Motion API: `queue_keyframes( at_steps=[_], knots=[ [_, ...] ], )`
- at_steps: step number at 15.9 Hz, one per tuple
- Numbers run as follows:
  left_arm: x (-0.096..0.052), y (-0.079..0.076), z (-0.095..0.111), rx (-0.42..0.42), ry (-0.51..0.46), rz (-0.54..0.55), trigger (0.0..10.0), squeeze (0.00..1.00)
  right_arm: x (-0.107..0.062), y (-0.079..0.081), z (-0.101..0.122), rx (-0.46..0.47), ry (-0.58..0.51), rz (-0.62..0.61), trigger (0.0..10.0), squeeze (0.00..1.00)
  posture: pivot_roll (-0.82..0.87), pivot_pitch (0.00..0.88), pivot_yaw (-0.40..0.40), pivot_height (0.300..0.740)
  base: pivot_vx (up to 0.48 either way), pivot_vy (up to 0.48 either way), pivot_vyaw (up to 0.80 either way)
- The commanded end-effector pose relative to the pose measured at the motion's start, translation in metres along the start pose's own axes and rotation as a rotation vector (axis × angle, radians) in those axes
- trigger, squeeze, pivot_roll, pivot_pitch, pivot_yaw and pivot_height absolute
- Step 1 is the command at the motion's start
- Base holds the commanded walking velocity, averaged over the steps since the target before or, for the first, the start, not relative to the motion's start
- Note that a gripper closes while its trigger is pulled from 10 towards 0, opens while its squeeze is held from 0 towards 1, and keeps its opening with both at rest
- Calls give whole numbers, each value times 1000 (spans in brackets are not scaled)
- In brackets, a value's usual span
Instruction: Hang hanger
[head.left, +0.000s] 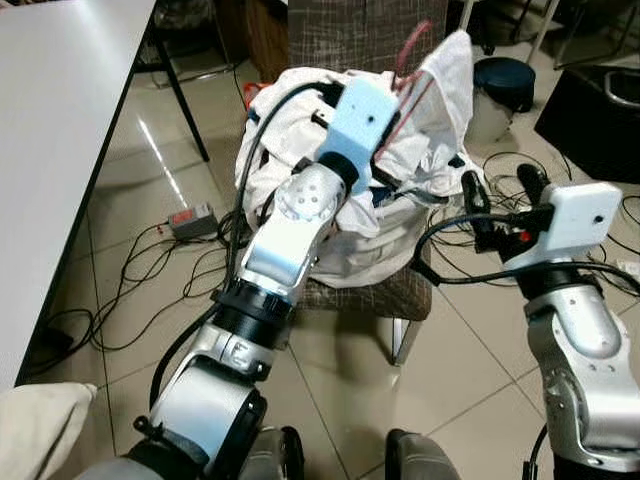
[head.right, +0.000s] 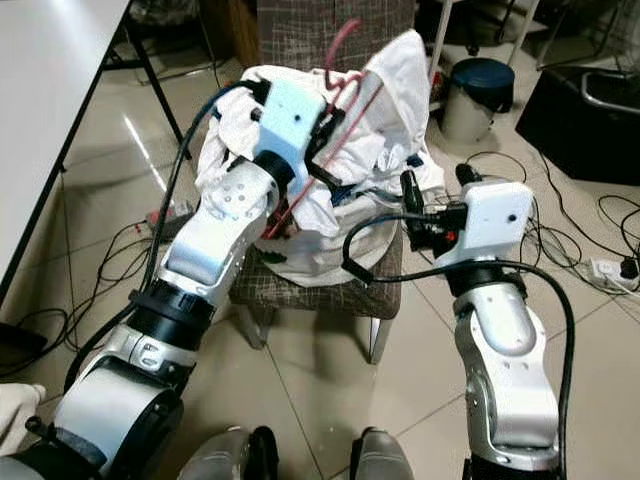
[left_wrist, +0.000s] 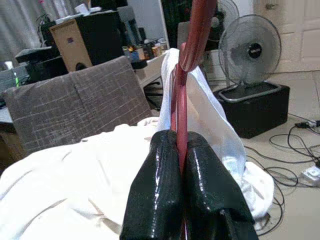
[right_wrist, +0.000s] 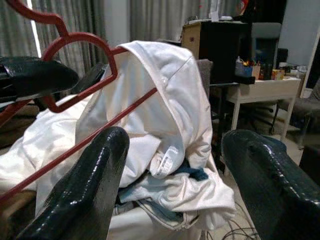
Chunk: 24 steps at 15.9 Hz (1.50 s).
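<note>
Hanger (right_wrist: 75, 60) pinched by left gripper (left_wrist: 182, 165) over far chair (head.left: 400, 290), lifting shirt (right_wrist: 165, 100); right gripper (right_wrist: 185, 165) spread wide, near shirt.

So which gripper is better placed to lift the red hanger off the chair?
Left: the left gripper is shut on the red plastic hanger; the right gripper hangs open beside it.

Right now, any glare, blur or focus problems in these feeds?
Left eye view: a streak of glare on the floor tiles, otherwise sharp. Left wrist view: the left gripper, shut on the red hanger, is soft this close, with shiny highlights on its fingers. Right wrist view: the open right gripper is blurred; the white shirt is sharper.
</note>
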<state>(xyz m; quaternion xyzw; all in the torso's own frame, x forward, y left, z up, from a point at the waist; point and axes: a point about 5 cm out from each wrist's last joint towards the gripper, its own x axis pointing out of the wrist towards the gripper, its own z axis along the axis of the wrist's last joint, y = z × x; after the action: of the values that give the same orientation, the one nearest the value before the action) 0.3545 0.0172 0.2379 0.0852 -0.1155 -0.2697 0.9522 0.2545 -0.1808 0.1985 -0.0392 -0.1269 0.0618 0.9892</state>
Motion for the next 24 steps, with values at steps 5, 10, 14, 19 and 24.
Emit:
queue_keyframes(
  at_steps=[5,10,14,19,24],
  knots=[
    [7,2,25,9,-74,20,10000,0,4,-6,8,-40,-1,-15,10000,0,-162,100,86,740,0,0,480],
    [9,-4,29,10,-83,-8,10000,0,2,-3,8,-34,0,-17,10000,0,-164,102,87,740,249,0,160],
    [8,-2,29,-10,-84,-13,10000,0,3,1,7,-75,9,18,10000,0,-163,101,88,740,274,0,0],
    [6,-1,26,-40,-76,-5,10000,0,0,5,4,-115,32,62,10000,0,-171,98,72,740,308,0,165],
    [5,-1,26,-60,-73,1,10000,0,3,7,4,-99,31,85,10000,0,-167,90,45,740,312,0,320]
  ],
)
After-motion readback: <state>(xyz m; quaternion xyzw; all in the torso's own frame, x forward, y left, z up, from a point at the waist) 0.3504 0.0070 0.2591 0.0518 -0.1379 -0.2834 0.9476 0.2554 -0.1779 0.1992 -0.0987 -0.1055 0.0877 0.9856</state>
